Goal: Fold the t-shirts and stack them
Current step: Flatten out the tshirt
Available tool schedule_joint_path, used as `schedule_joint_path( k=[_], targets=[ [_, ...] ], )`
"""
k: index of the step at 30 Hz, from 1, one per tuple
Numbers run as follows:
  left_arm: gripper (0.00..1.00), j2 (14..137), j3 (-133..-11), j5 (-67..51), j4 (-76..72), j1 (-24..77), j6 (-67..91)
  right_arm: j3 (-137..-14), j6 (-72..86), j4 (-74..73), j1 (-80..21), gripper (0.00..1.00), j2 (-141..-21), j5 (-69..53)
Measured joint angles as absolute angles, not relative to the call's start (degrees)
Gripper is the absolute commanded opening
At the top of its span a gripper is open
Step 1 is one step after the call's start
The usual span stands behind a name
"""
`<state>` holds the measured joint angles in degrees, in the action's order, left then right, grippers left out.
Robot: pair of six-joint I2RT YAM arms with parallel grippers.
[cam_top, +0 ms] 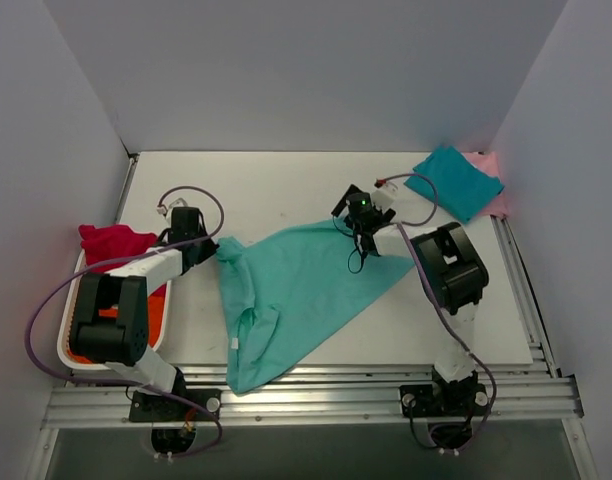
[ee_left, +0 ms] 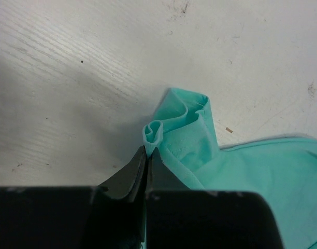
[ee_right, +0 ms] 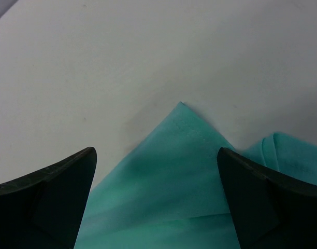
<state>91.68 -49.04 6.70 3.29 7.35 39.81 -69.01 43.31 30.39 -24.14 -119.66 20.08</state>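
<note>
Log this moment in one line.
left gripper: shut on mint shirt corner | right gripper: open over another corner | mint shirt: unfolded | teal shirt: folded on pink shirt, far right

a white, scuffed worktop point(cam_top: 286, 185) is seen. a light mint-green cloth t-shirt point(cam_top: 296, 290) is spread across its middle and draped past the near edge. a pale pink t-shirt point(cam_top: 494, 166) is laid at the far right corner, under a folded darker teal t-shirt point(cam_top: 458, 182).

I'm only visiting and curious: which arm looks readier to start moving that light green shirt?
Probably left. The left tool is shut on a bunched edge of the mint-green shirt, so it could pull at once. The right tool hangs open over another corner, gripping nothing.
</note>
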Motion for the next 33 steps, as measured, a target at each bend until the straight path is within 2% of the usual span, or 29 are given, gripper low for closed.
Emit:
schedule_joint_path(
  k=[4,8,15,22,33],
  targets=[
    [0.02,91.92,-48.73,6.07,2.31,7.35,39.86,-56.18,47.40,28.03,-26.00,1.00,-109.47,24.88],
    [0.02,91.92,-48.71,5.93,2.24,7.33,39.86,-53.58,48.40,21.45,-30.52,1.00,-105.08,29.52],
    [0.02,91.92,-48.71,5.34,2.15,7.33,39.86,-62.24,46.02,15.33,-33.71,1.00,-104.73,32.25],
    [0.02,91.92,-48.71,4.99,1.91,7.33,39.83,-71.61,43.16,15.20,-29.26,1.00,-110.13,32.91],
    [0.02,91.92,-48.71,4.23,1.83,7.33,39.81,-76.18,40.86,13.30,-23.86,1.00,-121.49,31.68]
  ],
)
